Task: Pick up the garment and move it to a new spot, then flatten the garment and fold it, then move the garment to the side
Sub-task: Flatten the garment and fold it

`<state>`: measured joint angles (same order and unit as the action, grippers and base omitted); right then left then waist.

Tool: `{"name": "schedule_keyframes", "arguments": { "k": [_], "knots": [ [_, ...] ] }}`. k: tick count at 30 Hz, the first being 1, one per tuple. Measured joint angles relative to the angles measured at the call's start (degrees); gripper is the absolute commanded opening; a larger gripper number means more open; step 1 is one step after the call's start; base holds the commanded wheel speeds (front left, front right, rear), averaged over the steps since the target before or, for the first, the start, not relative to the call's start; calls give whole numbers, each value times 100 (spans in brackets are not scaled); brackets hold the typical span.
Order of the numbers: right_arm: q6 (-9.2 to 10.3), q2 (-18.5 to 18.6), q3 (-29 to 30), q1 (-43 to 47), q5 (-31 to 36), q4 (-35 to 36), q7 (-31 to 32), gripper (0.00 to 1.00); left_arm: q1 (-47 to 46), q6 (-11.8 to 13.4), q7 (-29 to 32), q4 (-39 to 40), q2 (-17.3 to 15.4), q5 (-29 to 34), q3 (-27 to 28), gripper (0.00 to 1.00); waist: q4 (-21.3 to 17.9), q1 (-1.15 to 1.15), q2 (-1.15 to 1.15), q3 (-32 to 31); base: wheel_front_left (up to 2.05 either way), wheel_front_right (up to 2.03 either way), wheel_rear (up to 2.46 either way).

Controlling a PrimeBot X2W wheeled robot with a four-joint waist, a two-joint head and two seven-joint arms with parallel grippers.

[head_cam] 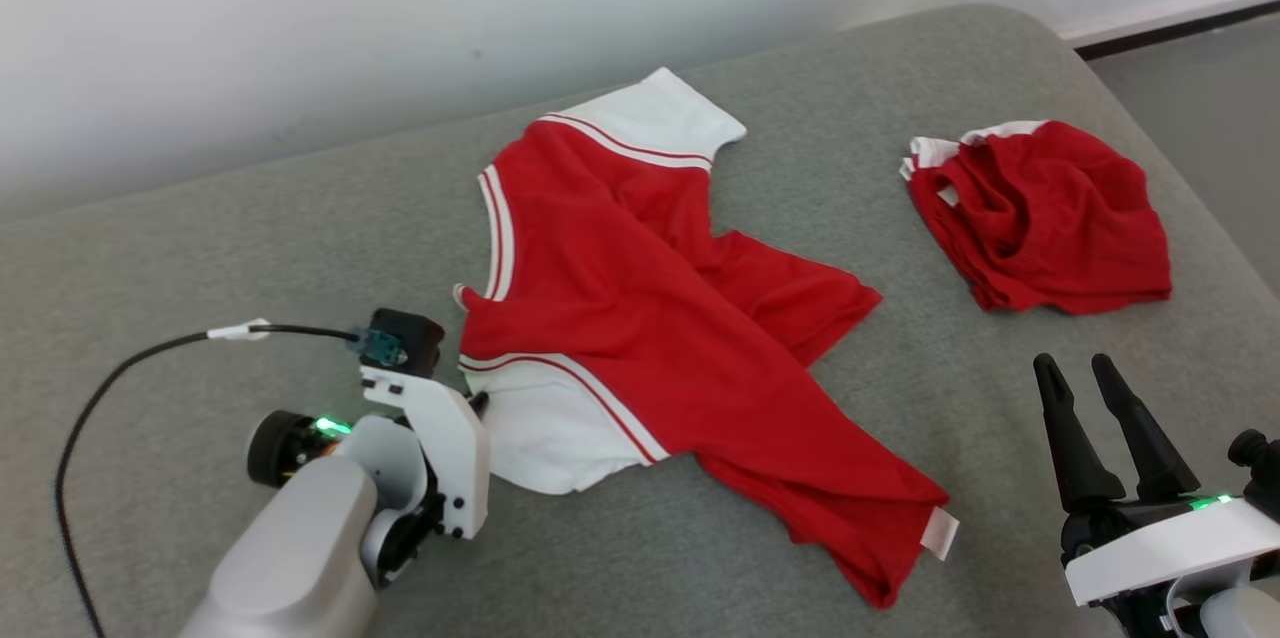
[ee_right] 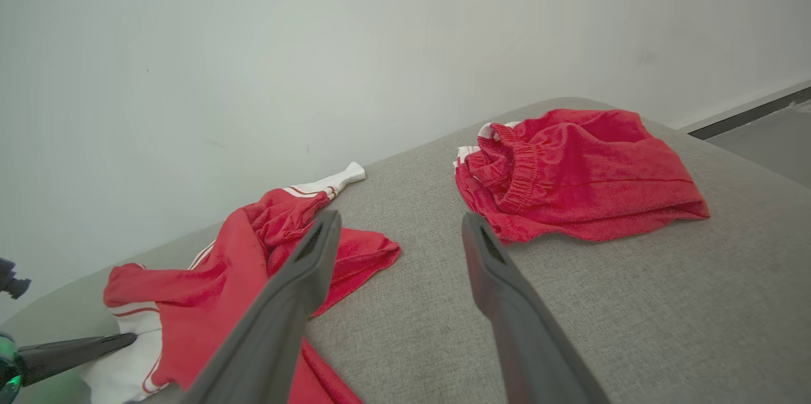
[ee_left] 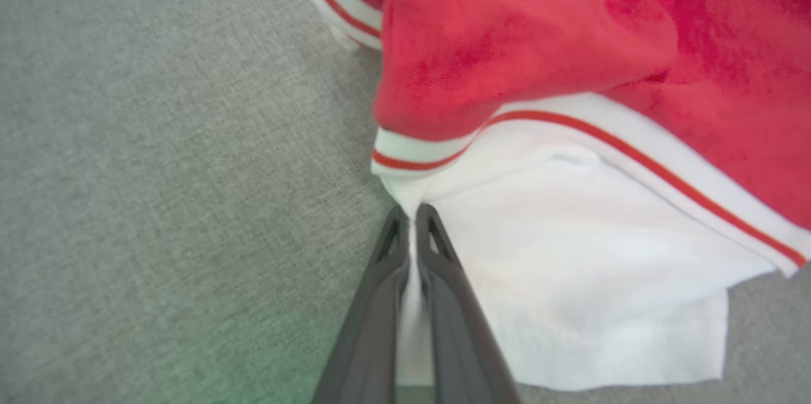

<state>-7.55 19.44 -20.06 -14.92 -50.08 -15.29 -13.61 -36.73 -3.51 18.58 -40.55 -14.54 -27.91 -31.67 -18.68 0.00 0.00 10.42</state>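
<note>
A red garment [head_cam: 640, 298] with white sleeves and red-striped trim lies crumpled across the middle of the grey cushion [head_cam: 250, 218]. My left gripper [head_cam: 478, 405] is at its near white sleeve [ee_left: 570, 252]. The left wrist view shows that gripper [ee_left: 413, 217] shut, with the sleeve's white edge pinched between the two dark fingers. My right gripper [head_cam: 1082, 370] stands open at the lower right, apart from the cloth, nothing between its fingers [ee_right: 291, 277]. The garment [ee_right: 241, 258] and the left fingers [ee_right: 76, 350] also appear in the right wrist view.
A second red piece of clothing [head_cam: 1040, 213] with an elastic waistband lies bunched at the far right of the cushion. A white wall [head_cam: 300, 18] runs behind. The cushion's right edge drops to the floor [head_cam: 1220, 98]. A black cable [head_cam: 110, 378] trails from my left wrist.
</note>
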Motion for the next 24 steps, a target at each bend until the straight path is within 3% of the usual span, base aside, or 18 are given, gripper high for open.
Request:
{"name": "schedule_keyframes", "arguments": {
  "k": [8, 16, 24],
  "knots": [
    [0, -5, 196, 103, 162, 103, 79, 100, 54, 254, -358, 324, -103, 15, 160, 0, 513, 0, 0, -198, 0, 0, 0],
    [0, -7, 522, 235, 313, 237, 203, 100, 675, 666, -361, 1049, -769, -202, 606, 0, 1101, 0, 0, -439, 0, 0, 0],
    [0, -93, 680, 335, 424, 363, 335, 100, 1611, 1111, -249, 1566, -1239, -516, 1061, 0, 1369, 0, 0, -555, 0, 0, 0]
  ]
}}
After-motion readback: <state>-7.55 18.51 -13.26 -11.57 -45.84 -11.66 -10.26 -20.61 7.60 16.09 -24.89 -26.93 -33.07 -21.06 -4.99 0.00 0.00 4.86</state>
